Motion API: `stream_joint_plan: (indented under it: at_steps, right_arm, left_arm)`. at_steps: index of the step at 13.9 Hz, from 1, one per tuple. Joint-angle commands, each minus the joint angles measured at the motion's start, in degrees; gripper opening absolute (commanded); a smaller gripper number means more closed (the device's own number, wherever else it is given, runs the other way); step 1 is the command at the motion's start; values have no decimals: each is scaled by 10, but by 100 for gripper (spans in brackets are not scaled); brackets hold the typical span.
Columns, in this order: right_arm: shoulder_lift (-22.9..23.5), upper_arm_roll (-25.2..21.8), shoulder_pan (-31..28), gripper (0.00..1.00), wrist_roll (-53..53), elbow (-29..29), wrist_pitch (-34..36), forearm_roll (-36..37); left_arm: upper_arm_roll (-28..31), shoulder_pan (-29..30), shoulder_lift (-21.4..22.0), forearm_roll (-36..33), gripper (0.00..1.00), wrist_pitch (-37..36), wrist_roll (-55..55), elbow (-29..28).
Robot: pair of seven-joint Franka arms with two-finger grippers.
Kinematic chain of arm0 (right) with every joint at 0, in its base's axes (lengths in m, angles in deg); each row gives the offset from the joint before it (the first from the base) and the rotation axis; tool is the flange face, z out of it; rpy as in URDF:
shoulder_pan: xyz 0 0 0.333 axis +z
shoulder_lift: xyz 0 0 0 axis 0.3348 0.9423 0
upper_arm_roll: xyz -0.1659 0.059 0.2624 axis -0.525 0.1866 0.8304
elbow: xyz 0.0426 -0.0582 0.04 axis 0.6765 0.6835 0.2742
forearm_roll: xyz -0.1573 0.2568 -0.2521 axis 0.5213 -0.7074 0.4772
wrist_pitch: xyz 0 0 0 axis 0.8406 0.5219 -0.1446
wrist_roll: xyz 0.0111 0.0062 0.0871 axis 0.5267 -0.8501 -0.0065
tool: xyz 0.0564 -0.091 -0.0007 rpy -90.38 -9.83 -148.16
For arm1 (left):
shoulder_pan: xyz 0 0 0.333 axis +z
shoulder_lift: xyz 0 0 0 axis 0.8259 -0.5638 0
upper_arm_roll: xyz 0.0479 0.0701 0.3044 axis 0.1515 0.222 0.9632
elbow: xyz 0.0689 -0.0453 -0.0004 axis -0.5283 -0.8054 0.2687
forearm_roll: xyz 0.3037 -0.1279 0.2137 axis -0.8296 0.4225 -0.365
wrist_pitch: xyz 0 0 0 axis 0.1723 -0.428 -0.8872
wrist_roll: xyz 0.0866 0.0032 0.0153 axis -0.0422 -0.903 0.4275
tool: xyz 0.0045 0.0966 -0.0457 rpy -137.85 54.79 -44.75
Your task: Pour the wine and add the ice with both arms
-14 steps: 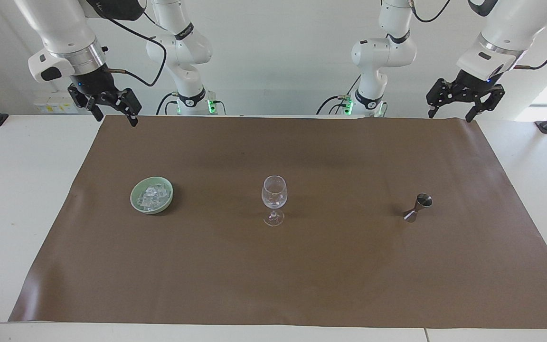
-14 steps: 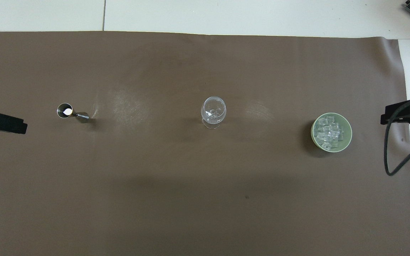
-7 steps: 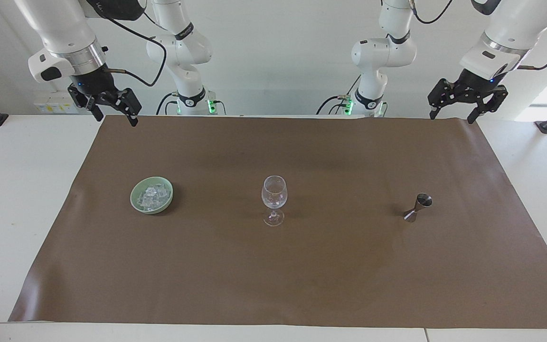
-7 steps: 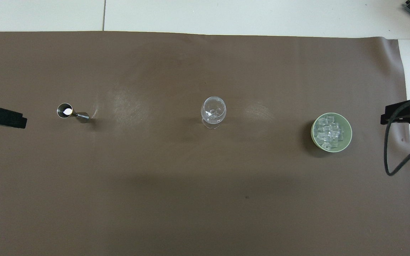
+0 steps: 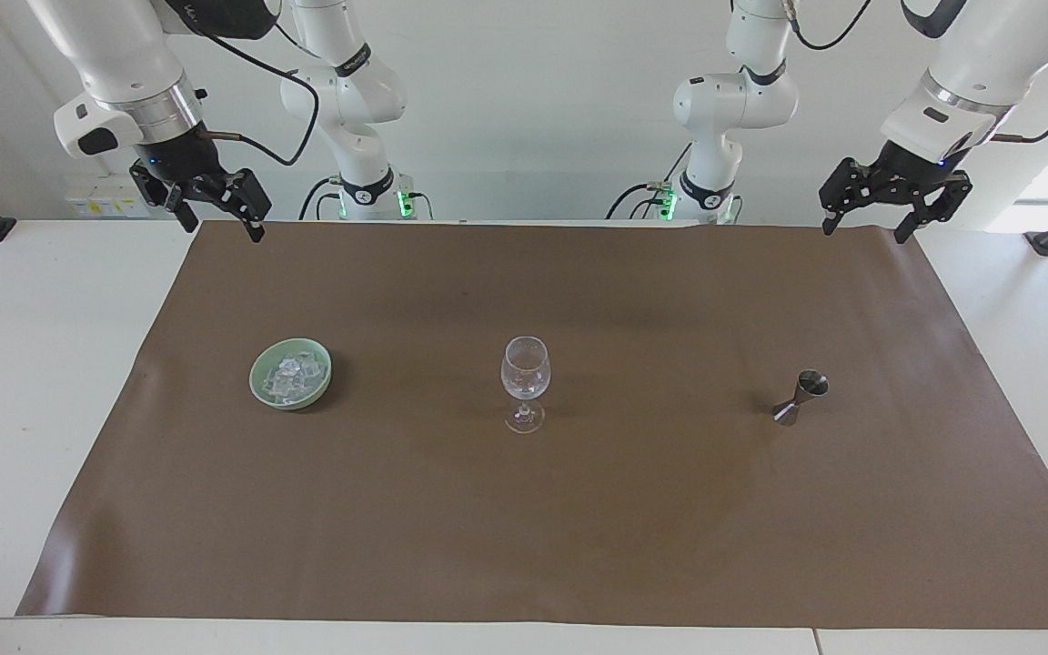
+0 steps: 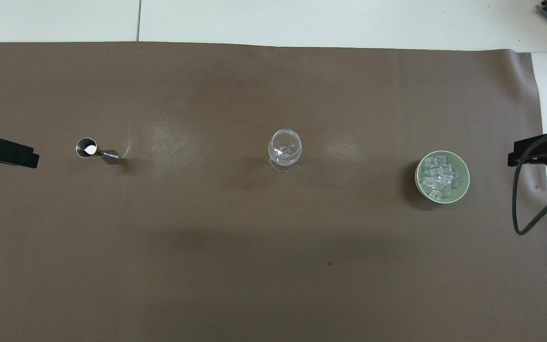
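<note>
Three things stood in a row across my brown mat: the jigger toward my left arm's end, the wine glass upright in the middle, and the green bowl heaped with ice cubes toward my right arm's end, each well apart from the next. I saw no liquid in the jigger, only a bright glint in its cup. My left gripper hung with its fingers spread and empty above the middle of the mat's side edge, at the jigger's end. My right gripper hung spread and empty over the corresponding spot at the bowl's end, waiting. Nothing was yet grasped, so I judged myself at the very start, with the reach for the jigger in hand. My next move called for bringing the left gripper down around the jigger's narrow waist squarely, because it looked light and easy to tip.
</note>
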Motion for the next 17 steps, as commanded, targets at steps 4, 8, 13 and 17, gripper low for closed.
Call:
stream_joint_plan:
  at_steps: [4, 8, 13, 17]
  right_arm:
    - [-12, 1, 0, 100, -16, 14, 1, 4]
    - [-12, 1, 0, 100, -16, 14, 1, 4]
    - [-12, 1, 0, 100, -16, 14, 1, 4]
    - [-12, 1, 0, 100, -16, 14, 1, 4]
  left_arm:
    - [6, -8, -11, 0, 100, -4, -4, 13]
    - [7, -5, -64, 3, 100, -8, -4, 62]
    - [13, -4, -146, 6, 100, -18, -1, 142]
    - [13, 0, -189, 8, 100, -9, 68, 173]
